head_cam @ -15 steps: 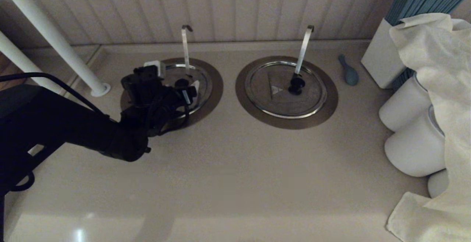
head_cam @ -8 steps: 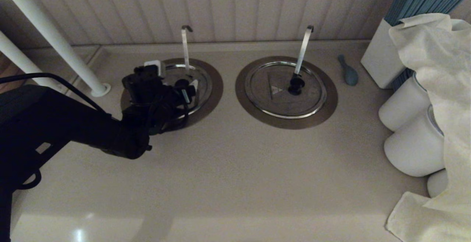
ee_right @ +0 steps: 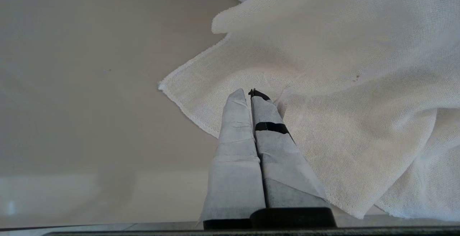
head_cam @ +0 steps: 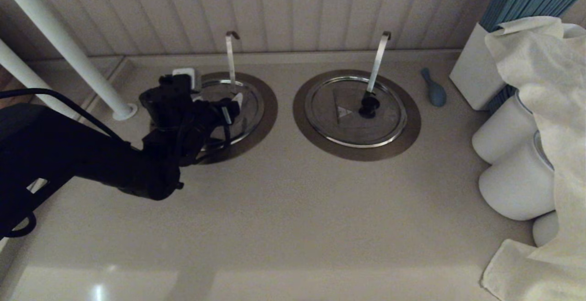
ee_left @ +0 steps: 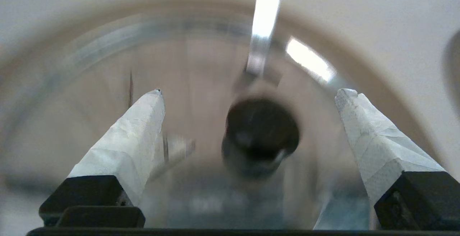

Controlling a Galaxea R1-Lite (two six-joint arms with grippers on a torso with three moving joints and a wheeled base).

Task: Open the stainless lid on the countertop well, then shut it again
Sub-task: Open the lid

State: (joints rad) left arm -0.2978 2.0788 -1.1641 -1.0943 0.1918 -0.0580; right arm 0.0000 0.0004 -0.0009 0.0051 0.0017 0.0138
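Observation:
The stainless lid (head_cam: pixel 249 104) lies flat in the countertop well (head_cam: pixel 269 108), the left of two. Its thin upright ladle handle (head_cam: pixel 230 58) pokes through at the far side. My left gripper (head_cam: pixel 231 107) hovers over the lid and covers the knob in the head view. In the left wrist view that gripper (ee_left: pixel 252 92) is open, its white-wrapped fingers (ee_left: pixel 136 135) wide apart on either side of the black knob (ee_left: pixel 260 132) without touching it; the ladle handle (ee_left: pixel 264 20) rises just beyond. My right gripper (ee_right: pixel 250 93) is shut, empty, parked above a white cloth (ee_right: pixel 341 103).
The twin lid (head_cam: pixel 356 117) with a slanted handle (head_cam: pixel 377 60) sits to the right. Further right are a blue spoon (head_cam: pixel 434 88), a white box of blue sticks (head_cam: pixel 476 72), white jars (head_cam: pixel 517 182) and a draped cloth (head_cam: pixel 549 85). White poles (head_cam: pixel 68 49) stand far left.
My left arm has shifted slightly left and toward the wall, carrying the open gripper a little further over the lid. The lid still lies flat.

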